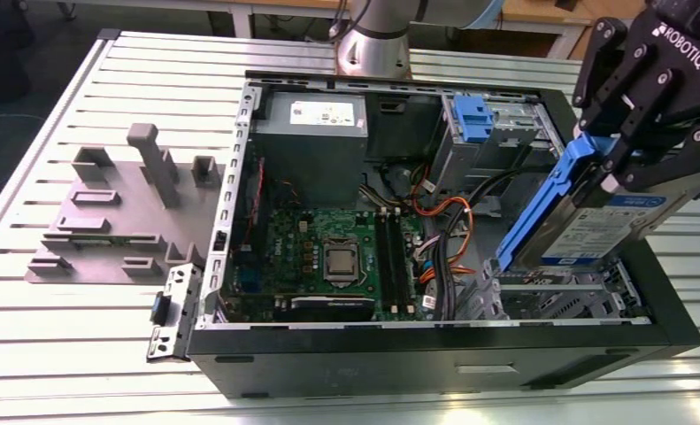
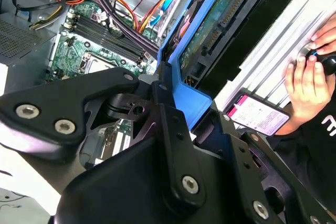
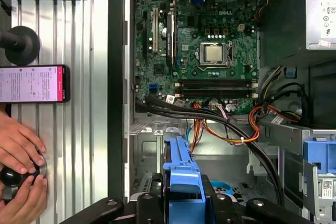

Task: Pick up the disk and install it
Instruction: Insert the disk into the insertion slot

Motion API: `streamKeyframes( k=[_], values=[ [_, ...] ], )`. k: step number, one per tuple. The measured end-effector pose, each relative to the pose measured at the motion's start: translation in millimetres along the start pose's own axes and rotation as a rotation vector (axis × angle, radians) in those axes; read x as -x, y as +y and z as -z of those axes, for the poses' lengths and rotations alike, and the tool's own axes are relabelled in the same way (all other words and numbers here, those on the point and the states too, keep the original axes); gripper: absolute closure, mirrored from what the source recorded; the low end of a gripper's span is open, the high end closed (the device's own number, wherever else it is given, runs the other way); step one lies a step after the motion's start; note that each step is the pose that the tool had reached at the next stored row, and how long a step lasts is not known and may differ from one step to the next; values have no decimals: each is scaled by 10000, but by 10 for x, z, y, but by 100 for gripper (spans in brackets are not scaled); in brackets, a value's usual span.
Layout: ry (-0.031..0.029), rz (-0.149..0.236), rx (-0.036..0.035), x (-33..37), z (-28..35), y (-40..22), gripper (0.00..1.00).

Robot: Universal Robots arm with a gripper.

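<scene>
- Over the drive bay, at the exterior view's right end of the open computer case, the disk hangs tilted. Its lower end is just above the bay's metal frame and not yet seated.
- The jaws are clamped on the disk's upper end, pinching its blue frame from both sides.
- The step in hand looks like the install: the disk is off the counter and held above the bay.
- Seating it calls for taking out the tilt and lining the frame's edges up squarely with the bay's rails. It must also stay clear of the orange and black cables nearby.
- The disk is a flat silver metal slab with a white-and-blue paper label, and the second wrist view shows a green circuit board on its underside. Its frame is smooth moulded plastic.
- The case is black sheet metal around a green motherboard, and the counter is ribbed aluminium slats.
- In the first wrist view, a person's hand rests on the counter near a phone.
</scene>
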State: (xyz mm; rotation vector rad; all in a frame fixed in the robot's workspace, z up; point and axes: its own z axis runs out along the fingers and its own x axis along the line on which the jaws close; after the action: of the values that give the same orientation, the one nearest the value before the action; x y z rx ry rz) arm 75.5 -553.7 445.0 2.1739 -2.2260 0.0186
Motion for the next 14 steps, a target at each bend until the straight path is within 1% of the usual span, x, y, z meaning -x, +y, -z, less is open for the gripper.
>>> streamKeyframes(
  k=[14],
  values=[
    [-2, -157, 5, -8, -102, -2, 64]
  ],
)
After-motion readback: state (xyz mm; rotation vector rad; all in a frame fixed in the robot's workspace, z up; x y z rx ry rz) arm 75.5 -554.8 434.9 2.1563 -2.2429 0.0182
